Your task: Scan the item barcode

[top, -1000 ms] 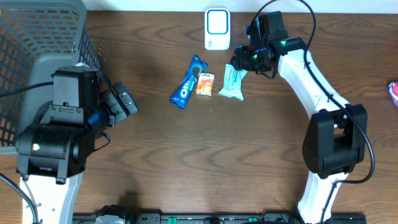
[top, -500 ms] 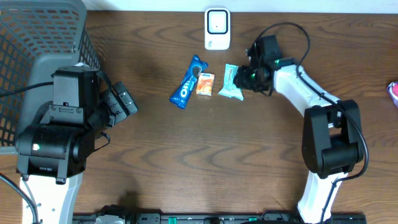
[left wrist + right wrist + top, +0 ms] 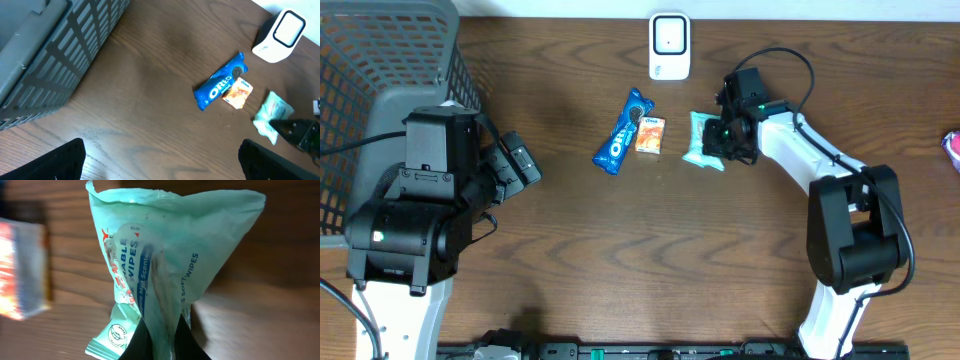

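You have a dark wood-grain worktop (image 3: 620, 260). A grey mesh basket (image 3: 380, 60) fills its rear left corner.

Left hand (image 3: 161, 160): near the left edge, just beside the basket, fingers wide apart and holding nothing.

Right hand (image 3: 718, 140): right of centre toward the rear edge, fingers drawn together and clamped on the wipes packet (image 3: 165, 255).

Scanner (image 3: 669, 45): a white unit with a rounded window, standing at the middle of the rear edge.

Oreo pack (image 3: 623, 132): blue, lying at a slant in front of the scanner and slightly to its left.

Wipes packet: in front of the scanner and slightly to its right, apart from it. It is soft mint-green film with blue and red lettering, of which "WIPES" and "SOFT WIPES" can be read. A clear rounded peel flap sits on its face. The fingers pinch one end into a fold and the film flares out wide beyond them. You cannot tell whether it rests on the worktop.

Orange packet (image 3: 650, 135): small, touching the Oreo pack, with a gap between it and the wipes packet.
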Controlling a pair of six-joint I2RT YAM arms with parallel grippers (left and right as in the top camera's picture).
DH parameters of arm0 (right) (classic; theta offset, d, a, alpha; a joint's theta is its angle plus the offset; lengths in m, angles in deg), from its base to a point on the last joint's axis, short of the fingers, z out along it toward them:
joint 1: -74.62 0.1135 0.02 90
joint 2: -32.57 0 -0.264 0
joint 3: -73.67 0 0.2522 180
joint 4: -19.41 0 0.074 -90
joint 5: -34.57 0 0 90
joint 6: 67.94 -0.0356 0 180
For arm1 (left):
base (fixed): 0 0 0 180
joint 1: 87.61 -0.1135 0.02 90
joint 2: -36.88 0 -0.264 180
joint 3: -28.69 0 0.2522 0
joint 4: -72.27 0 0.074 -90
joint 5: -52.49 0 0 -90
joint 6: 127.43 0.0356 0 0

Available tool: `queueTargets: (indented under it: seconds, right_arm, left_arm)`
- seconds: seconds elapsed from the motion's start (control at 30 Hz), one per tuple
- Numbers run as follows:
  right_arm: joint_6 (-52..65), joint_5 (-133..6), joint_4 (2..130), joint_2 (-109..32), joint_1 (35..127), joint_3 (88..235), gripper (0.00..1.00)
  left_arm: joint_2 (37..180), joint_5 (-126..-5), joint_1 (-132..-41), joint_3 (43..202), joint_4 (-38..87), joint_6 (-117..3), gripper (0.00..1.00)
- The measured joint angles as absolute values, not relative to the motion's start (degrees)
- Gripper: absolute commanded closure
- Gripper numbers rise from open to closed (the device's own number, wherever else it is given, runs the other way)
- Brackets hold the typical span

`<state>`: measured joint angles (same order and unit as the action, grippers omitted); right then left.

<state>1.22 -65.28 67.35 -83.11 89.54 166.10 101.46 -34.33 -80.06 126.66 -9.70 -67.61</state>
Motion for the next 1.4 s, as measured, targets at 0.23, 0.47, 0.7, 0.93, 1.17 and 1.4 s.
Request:
queueTargets:
  seconds: [0.23, 0.47, 0.7, 0.93, 1.17, 1.4]
  right_arm:
    - [2.81, -41.92, 78.23, -79.35, 94.22, 166.21, 0.99]
    - [1.87, -12.45, 79.72, -79.11, 101.71, 166.19, 0.99]
    - [1.57, 0.18, 75.35, -79.90, 102.13, 166.19, 0.99]
    - [5.81, 6.83, 70.21, -87.29, 102.35, 166.19, 0.99]
    - [9.02, 7.61, 69.66, -90.43, 106.37, 166.08, 0.62]
    - [11.86, 4.46, 68.09, -90.43, 114.96, 166.12, 0.39]
  left_arm:
    - [101.46, -34.30, -80.06, 126.66, -9.68, -67.61, 0.02]
    - [101.46, -34.30, -80.06, 126.66, -9.68, -67.61, 0.02]
    - [101.46, -34.33, -80.06, 126.66, -9.70, -67.61, 0.02]
    - [101.46, -34.33, -80.06, 126.66, -9.70, -67.59, 0.02]
    - [101.46, -34.30, -80.06, 126.66, -9.68, -67.61, 0.02]
    - [101.46, -34.33, -80.06, 126.66, -9.70, -67.61, 0.02]
